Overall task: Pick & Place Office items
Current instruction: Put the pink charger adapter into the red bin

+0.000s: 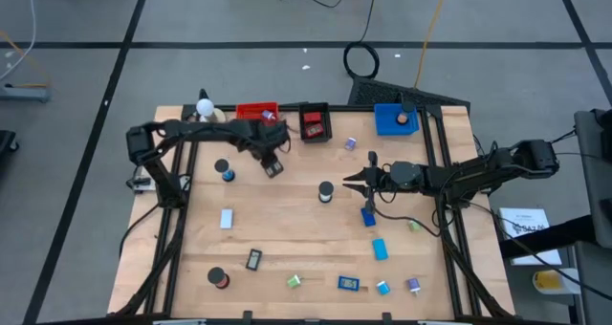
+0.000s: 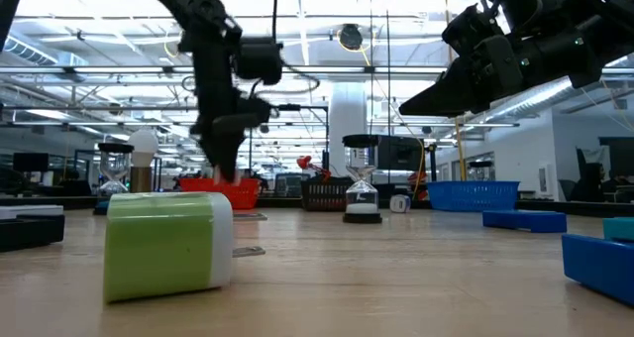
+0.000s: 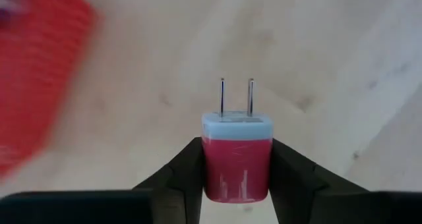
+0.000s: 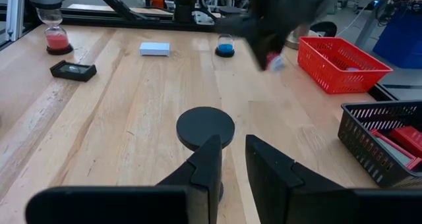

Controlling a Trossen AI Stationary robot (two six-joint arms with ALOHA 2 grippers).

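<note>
Left gripper [image 3: 237, 174]: clamped on a red plug adapter [image 3: 237, 159], one dark finger on each flat side; in the high view it hangs at about 11 o'clock of the table, just beside the red bin.
Red plug adapter: smooth, glossy, boxy body with rounded corners, pale blue face, two thin metal prongs pointing away from the wrist.
Right gripper [image 1: 356, 182]: near the table's centre toward 2 o'clock, held above the wood, fingers drawn close with only a narrow gap and nothing between them.
Table [image 1: 287, 225]: pale wood planks with visible grain, framed by black rails.
Red bin [image 1: 254, 111]: rectangular mesh basket at the far edge, 11 o'clock.
Black bin [image 1: 315, 122]: wire mesh, at 12 o'clock beside the red one, with red pieces inside.
Blue bin [image 1: 395, 119]: mesh-walled, at 1 o'clock, something orange inside.
White ball [image 1: 205, 106]: on a round base, just left of the red bin.
Sand timer [image 1: 326, 191]: flat round black cap, standing right in front of the right gripper's fingers, nearest thing in its way.
Green block [image 2: 168, 245]: matte, rounded, white end face; it fills the low view's foreground.
Blue blocks [image 1: 380, 249]: scattered around 4 to 5 o'clock, with a black-framed rectangle [image 1: 253, 259] at 7 o'clock.
</note>
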